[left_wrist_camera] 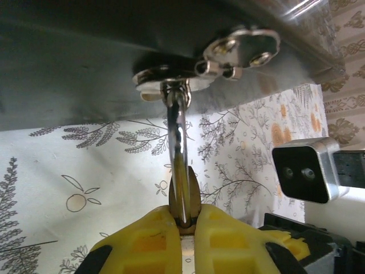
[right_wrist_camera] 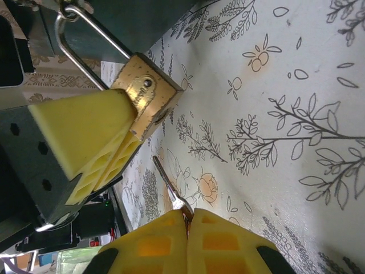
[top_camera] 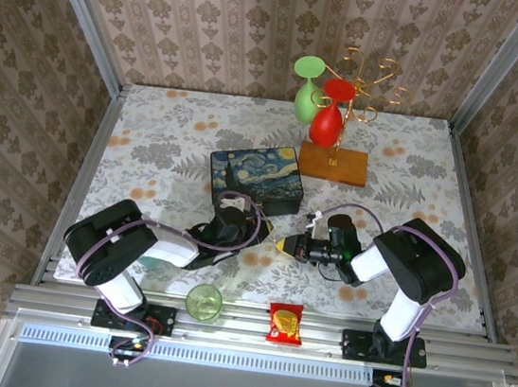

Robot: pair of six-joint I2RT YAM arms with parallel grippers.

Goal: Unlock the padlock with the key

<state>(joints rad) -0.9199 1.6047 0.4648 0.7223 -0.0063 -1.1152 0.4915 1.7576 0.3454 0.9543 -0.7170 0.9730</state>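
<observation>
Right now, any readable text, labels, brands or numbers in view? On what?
Nothing can be read.
Brass padlock: possible stamped marks on the body, too blurred to read.
Red snack packet: printed front, too small to read.

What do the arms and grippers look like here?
Black joints and white links on left arm and right arm, a purple cable looped along each. The left gripper and right gripper have black bodies, yellow wedge-shaped fingers with hollow cells.
</observation>
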